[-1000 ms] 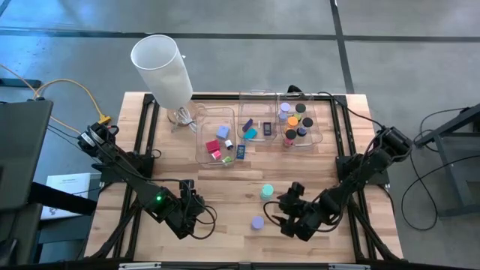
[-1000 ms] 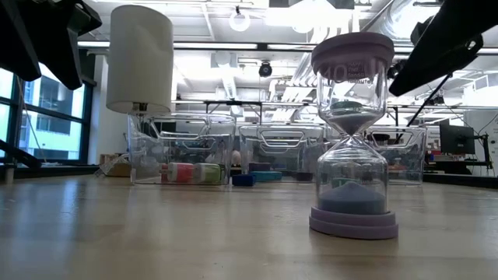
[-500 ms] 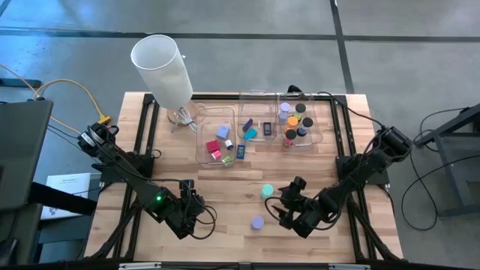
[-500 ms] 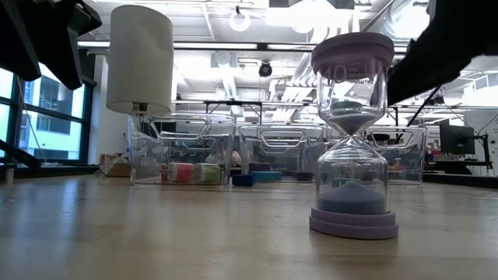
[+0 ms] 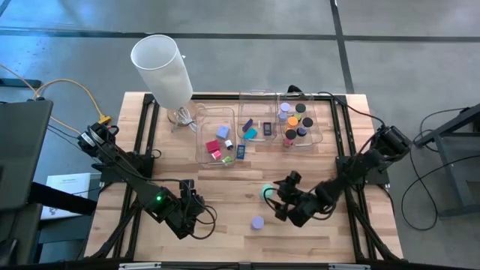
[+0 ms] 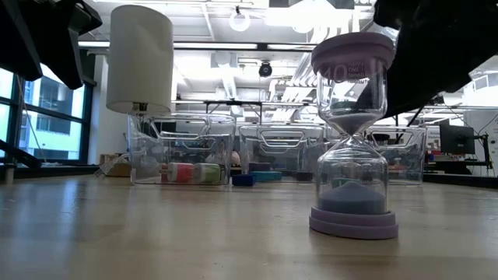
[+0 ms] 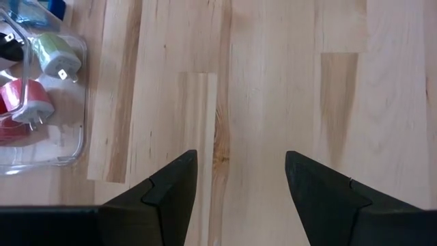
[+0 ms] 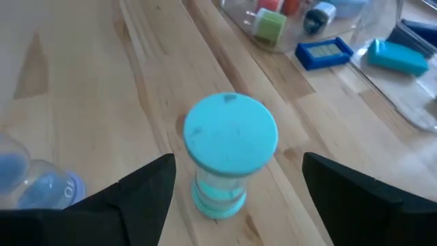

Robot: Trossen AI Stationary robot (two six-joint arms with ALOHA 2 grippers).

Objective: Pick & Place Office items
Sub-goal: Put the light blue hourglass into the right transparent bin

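Note:
A teal hourglass (image 5: 265,192) stands upright on its base on the wood, right of centre. My right gripper (image 5: 276,199) is open; its two fingers (image 8: 140,195) stand to either side of the hourglass (image 8: 231,154) without touching it. A lavender hourglass (image 5: 257,223) stands upright nearer the front edge, large in the low view (image 6: 354,132). Small coloured office items lie in three clear bins (image 5: 201,147) at the far side, and a dark blue rectangle (image 5: 241,151) lies on the table beside them. My left gripper (image 7: 241,164) hangs open over bare wood at the front left.
A tall white cylinder (image 5: 161,67) stands at the far left corner. The bins (image 6: 180,159) line the far side. Bare wood lies between the bins and the hourglasses. A black frame rail (image 5: 346,127) runs along the table's right side.
My right gripper has moved toward the table's left and far edge and sunk lower, closing in on the teal hourglass, its fingers tipping more level. In the low view its dark body has come down behind the lavender hourglass. Neither hourglass has moved.

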